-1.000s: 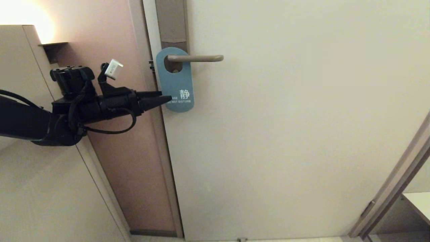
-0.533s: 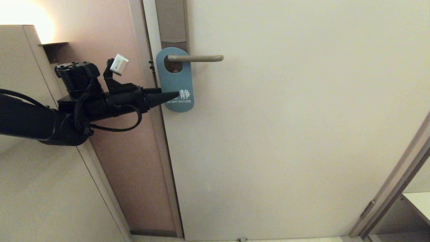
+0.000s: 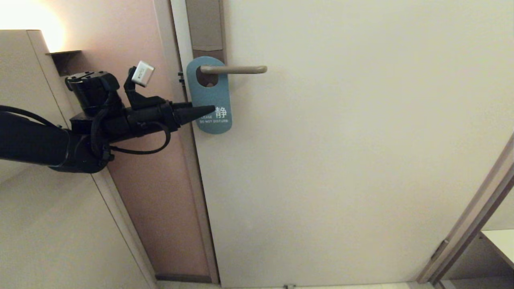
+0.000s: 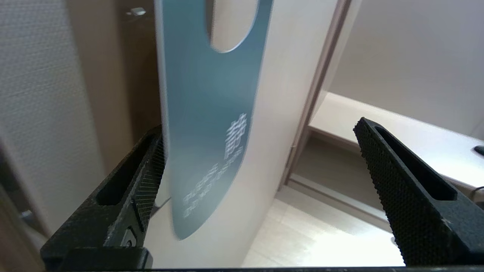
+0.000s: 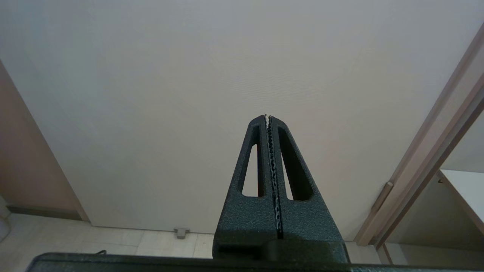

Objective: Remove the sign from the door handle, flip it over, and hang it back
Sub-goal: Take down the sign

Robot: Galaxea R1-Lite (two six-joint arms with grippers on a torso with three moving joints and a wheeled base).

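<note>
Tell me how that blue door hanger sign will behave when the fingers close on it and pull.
The sign looks thin and flat in the left wrist view, so it is probably light and may flex. It hangs only by its oval hole over the door handle, so it will likely swing when nudged. Its smooth face could slip between the left gripper fingers.

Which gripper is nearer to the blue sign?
Left. The left gripper is open around the sign's lower edge; the right gripper is shut, away from it, facing the bare door.

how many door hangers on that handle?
1. The blue sign hangs from the door handle by its oval hole, lower end between the open left gripper's fingers. None other visible.
</note>
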